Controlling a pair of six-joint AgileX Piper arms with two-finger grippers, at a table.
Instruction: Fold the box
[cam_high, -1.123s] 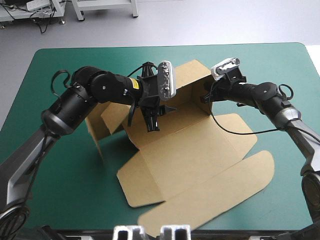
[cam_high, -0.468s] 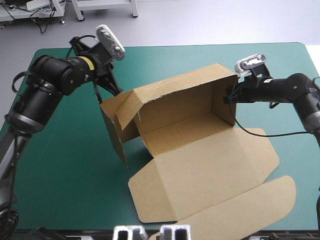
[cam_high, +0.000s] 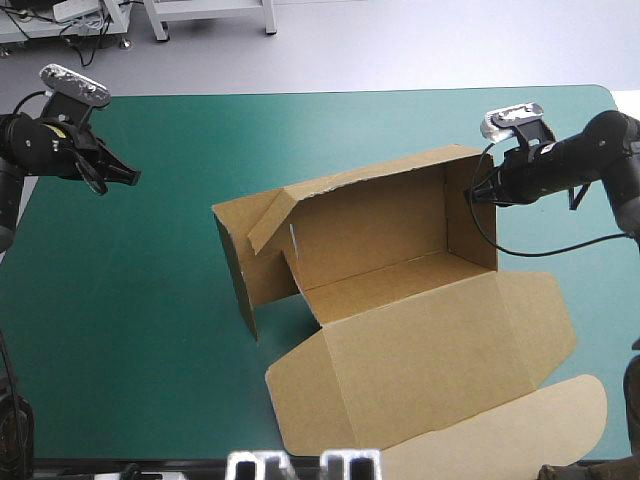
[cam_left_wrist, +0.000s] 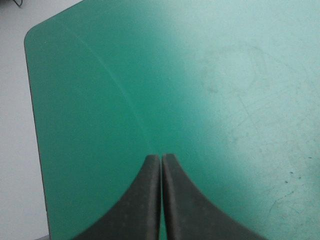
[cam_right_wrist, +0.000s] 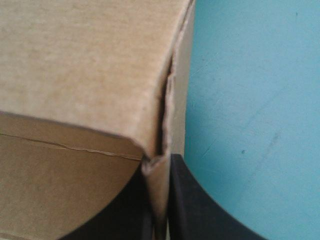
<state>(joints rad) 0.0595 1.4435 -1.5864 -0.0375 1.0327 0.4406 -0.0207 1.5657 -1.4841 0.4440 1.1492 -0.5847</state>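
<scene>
The box (cam_high: 372, 228) is half-built, walls raised and lid flat. Its end wall sits clamped between the right jaws, while the left jaws are clenched empty, well apart.

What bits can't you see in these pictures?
- High view: the near lid flap of the box is cut off by the bottom edge.
- High view: fingertips of the right claw are too small and partly behind the box's end wall.
- Left wrist view: no box, only the shut left claw and the teal-green cover.
</scene>
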